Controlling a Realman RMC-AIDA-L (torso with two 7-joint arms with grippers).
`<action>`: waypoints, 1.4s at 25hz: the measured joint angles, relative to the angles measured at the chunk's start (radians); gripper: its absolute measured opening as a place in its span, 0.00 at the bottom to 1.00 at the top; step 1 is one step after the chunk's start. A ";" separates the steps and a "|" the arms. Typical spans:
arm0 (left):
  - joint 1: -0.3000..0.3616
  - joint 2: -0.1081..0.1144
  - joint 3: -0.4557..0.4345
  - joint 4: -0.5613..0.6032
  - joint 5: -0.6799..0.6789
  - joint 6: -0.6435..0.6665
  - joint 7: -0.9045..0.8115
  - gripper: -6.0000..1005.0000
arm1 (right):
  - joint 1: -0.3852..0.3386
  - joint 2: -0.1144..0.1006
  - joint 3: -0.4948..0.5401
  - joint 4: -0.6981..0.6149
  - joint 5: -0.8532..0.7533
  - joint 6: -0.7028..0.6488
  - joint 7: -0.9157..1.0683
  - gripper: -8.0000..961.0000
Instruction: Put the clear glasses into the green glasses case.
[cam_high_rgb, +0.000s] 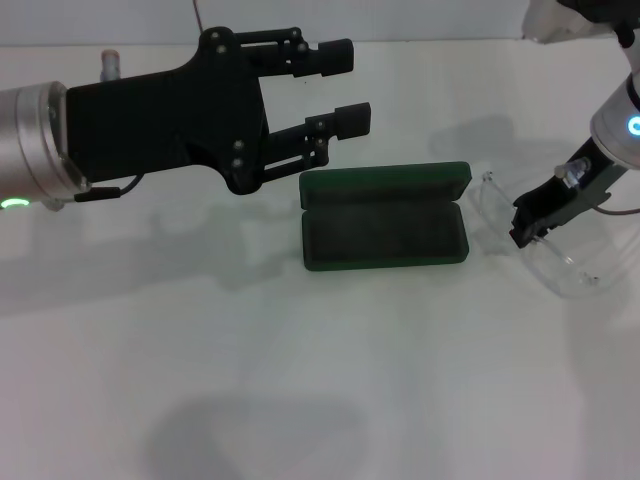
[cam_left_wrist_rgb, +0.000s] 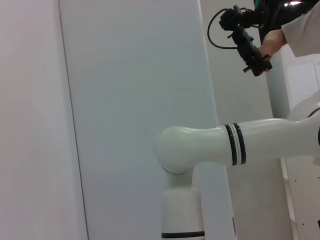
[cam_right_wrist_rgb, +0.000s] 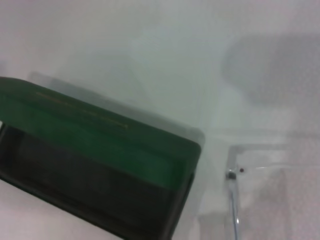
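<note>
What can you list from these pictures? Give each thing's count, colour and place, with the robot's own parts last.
green glasses case: one, dark green with dark lining, lying open at the table's middle.
clear glasses: one, colourless, on the table just right of the case.
table: one, white.
left gripper: one, black, open, raised left of and behind the case.
right gripper: one, black, down at the glasses.
</note>
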 joint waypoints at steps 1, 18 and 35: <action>0.000 0.000 0.000 0.000 0.000 0.000 0.000 0.48 | -0.005 0.000 -0.004 -0.001 0.000 0.001 -0.002 0.14; 0.013 0.001 -0.002 0.000 -0.018 0.000 -0.017 0.47 | -0.165 -0.015 0.001 -0.287 0.009 -0.098 -0.018 0.11; 0.018 0.005 -0.073 -0.002 -0.068 0.026 -0.137 0.47 | -0.338 -0.014 0.418 -0.698 0.378 -0.333 -0.346 0.09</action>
